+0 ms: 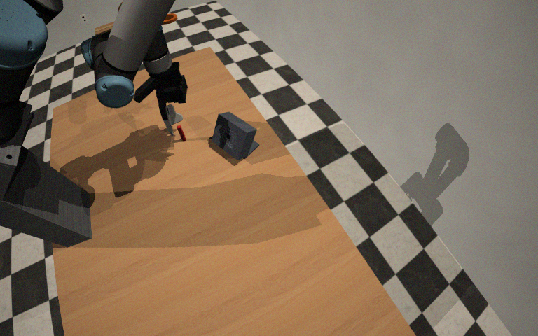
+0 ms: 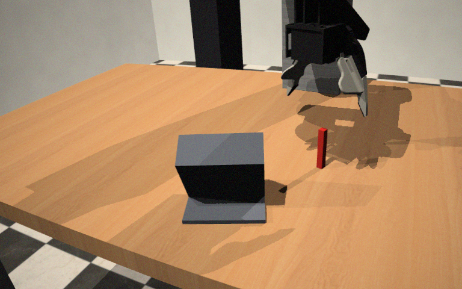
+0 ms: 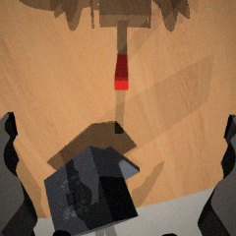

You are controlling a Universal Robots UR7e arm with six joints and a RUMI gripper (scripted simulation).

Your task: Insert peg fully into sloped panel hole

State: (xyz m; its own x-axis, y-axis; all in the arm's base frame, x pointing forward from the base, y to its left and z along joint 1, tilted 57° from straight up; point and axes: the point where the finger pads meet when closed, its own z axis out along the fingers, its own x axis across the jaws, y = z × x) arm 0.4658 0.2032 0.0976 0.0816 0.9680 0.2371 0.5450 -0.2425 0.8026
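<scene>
A small red peg stands upright on the wooden table; it also shows in the exterior view and in the wrist view. The dark grey block with the sloped panel sits on its thin base plate to the right of the peg, and it shows in the exterior view and the wrist view. Its hole is a dark patch on the sloped face. My gripper hangs open and empty above the table, just behind and above the peg. It does not touch the peg.
The robot's base and dark pedestal stand at the table's left side. An orange ring lies beyond the table's far end. The table's edge runs close behind the block, above a checkered floor.
</scene>
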